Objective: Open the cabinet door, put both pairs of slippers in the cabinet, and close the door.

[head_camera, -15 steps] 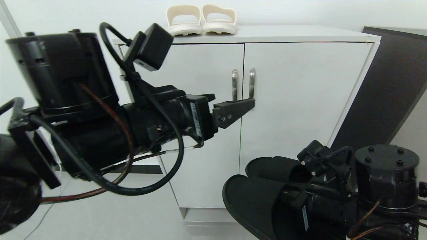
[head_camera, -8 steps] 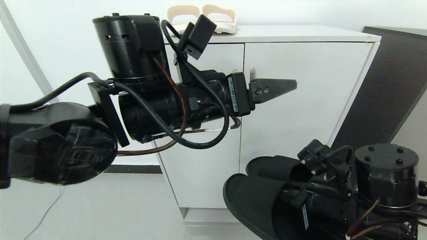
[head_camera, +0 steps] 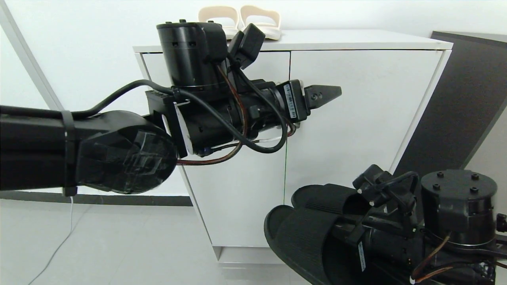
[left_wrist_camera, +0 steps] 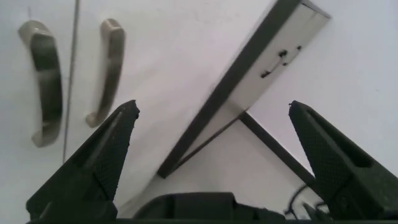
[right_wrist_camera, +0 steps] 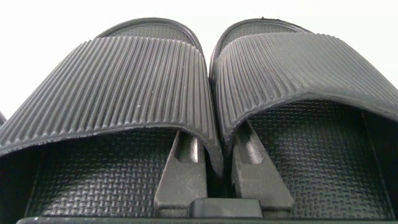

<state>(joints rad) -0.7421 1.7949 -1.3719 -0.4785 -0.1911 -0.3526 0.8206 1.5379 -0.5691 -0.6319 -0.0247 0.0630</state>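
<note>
The white cabinet (head_camera: 356, 118) stands with both doors closed. Its two metal handles (left_wrist_camera: 46, 81) sit side by side at the door seam. My left gripper (head_camera: 332, 93) hovers in front of the upper right door, just past the handles. In the left wrist view the left gripper (left_wrist_camera: 212, 107) is open and holds nothing. Beige slippers (head_camera: 239, 19) rest on the cabinet top. Low on the right, the black slippers (head_camera: 309, 233) hang off the floor, and my right gripper (right_wrist_camera: 217, 158) is shut on their inner edges, pinching the pair (right_wrist_camera: 211, 87) together.
A dark panel (head_camera: 455, 111) leans by the cabinet's right side. White floor lies to the left of the cabinet, with a thin cable (head_camera: 59, 245) on it. A white wall runs behind.
My left arm swung right; its gripper went from just below the handles to the upper right door. The right arm with the black slippers stayed put.
</note>
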